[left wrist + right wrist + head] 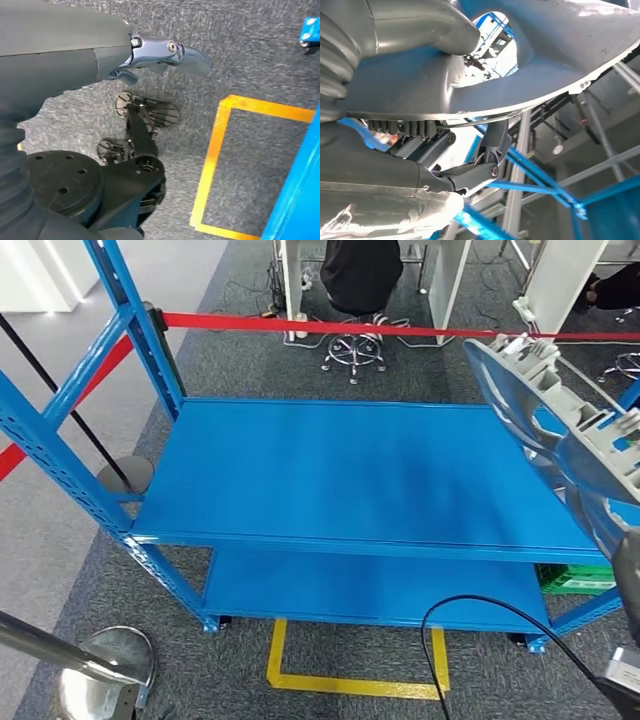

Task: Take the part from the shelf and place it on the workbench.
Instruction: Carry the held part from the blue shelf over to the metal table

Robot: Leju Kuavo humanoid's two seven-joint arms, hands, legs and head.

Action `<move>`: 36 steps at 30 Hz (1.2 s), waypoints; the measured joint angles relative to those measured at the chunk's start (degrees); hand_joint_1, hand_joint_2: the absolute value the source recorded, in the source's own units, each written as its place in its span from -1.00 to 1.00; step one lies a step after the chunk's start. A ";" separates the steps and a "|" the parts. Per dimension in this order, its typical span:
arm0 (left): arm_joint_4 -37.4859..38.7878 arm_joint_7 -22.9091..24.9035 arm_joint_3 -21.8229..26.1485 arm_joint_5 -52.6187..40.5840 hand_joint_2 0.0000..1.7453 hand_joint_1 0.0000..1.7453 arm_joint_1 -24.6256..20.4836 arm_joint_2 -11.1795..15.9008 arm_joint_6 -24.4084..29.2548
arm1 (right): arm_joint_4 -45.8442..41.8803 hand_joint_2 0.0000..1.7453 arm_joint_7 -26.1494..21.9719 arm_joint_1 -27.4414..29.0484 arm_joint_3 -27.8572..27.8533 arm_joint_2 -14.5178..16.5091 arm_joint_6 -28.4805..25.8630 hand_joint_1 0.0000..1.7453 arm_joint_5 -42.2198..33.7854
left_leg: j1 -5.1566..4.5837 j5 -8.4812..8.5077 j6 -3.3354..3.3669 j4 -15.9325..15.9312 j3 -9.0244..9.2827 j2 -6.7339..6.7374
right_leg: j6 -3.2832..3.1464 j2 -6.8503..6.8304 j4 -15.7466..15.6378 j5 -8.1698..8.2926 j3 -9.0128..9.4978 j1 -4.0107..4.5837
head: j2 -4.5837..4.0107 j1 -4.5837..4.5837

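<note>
Head view first: you see one grey part (551, 430) raised over the right end of one blue shelf (355, 475), with one red barrier tape (317, 327) and a seated person (361, 272) beyond. At your left wrist, the left hand (166, 52) hangs over carpet, fingers straight, holding nothing. At your right wrist, the right hand (444, 105) grips the part, thumb over its edge.
</note>
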 joint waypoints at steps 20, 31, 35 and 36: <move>1.46 1.07 0.04 -1.16 1.00 -1.00 -0.48 1.33 1.76 | -1.81 1.00 0.46 0.81 -2.68 4.38 0.28 1.00 -1.66 | -0.90 -4.10 1.25 -0.35 4.14 2.05 | -1.24 -0.98 8.93 -2.17 -10.26 0.85 | 0.00 -0.65; 1.81 -0.20 0.05 -1.04 1.00 -1.00 -0.31 1.74 0.96 | -1.97 1.00 0.75 0.50 -3.28 5.71 0.46 1.00 -2.14 | -1.06 1.02 -1.04 -0.04 -0.90 1.74 | -3.45 -0.59 -3.49 -0.15 2.22 1.25 | 0.02 -0.35; 2.03 -0.30 0.07 -1.11 1.00 -1.00 -0.14 1.90 0.77 | -2.05 1.00 0.40 0.54 -3.64 6.08 0.51 1.00 -3.20 | -0.81 -8.45 -2.18 9.47 -4.20 1.81 | -4.79 -0.86 -3.57 2.68 -0.65 1.01 | 0.02 -0.85; 2.07 -0.32 0.07 -1.12 1.00 -1.00 -0.19 1.93 0.72 | -2.08 1.00 0.34 0.57 -3.73 6.14 0.51 1.00 -3.23 | -0.76 -10.40 -2.36 13.19 -4.98 1.82 | -4.75 -0.90 -3.54 3.38 -1.56 1.02 | 0.02 -0.86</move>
